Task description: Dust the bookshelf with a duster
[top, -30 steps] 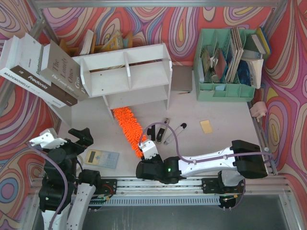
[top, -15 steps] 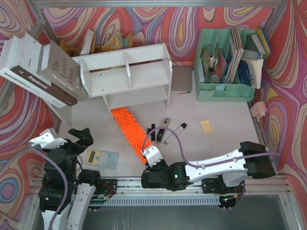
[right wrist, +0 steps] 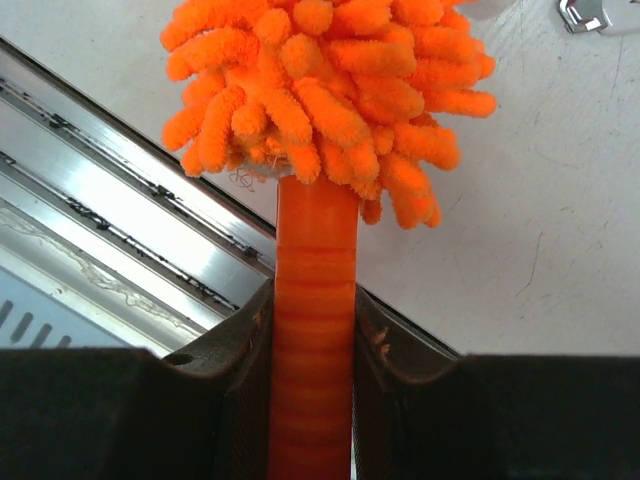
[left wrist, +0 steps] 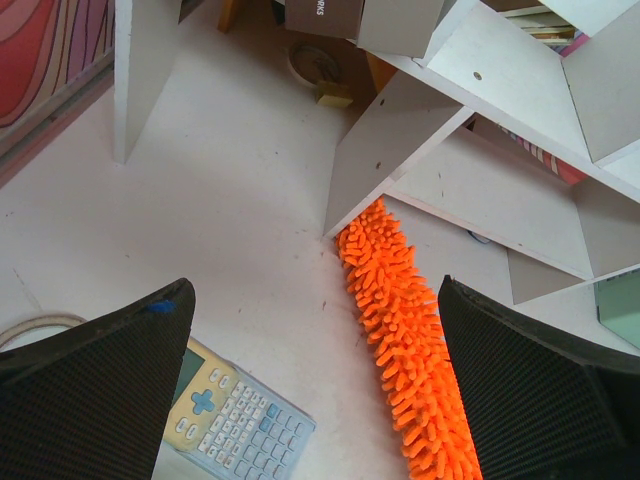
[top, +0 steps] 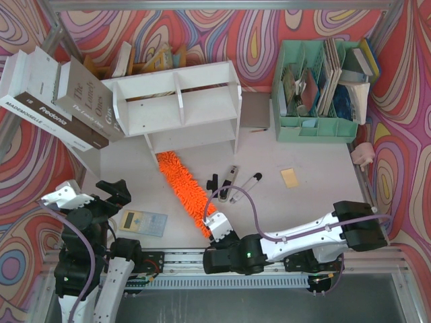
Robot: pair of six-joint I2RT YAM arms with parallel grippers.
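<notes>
The right gripper (right wrist: 312, 318) is clamped on the handle of the duster (top: 183, 187), at lower centre of the overhead view. The duster's fluffy head lies on the table (top: 306, 202) and runs diagonally up-left, with its tip at the foot of the bookshelf (top: 176, 106), upper centre. The left gripper (top: 113, 191), lower left, is wide open and holds nothing.

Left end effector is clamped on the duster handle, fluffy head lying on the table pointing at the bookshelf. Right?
Wrong arm: the right end effector is clamped on the duster handle, plain in the right wrist view. The left end effector hangs open and empty. The rest holds.
</notes>
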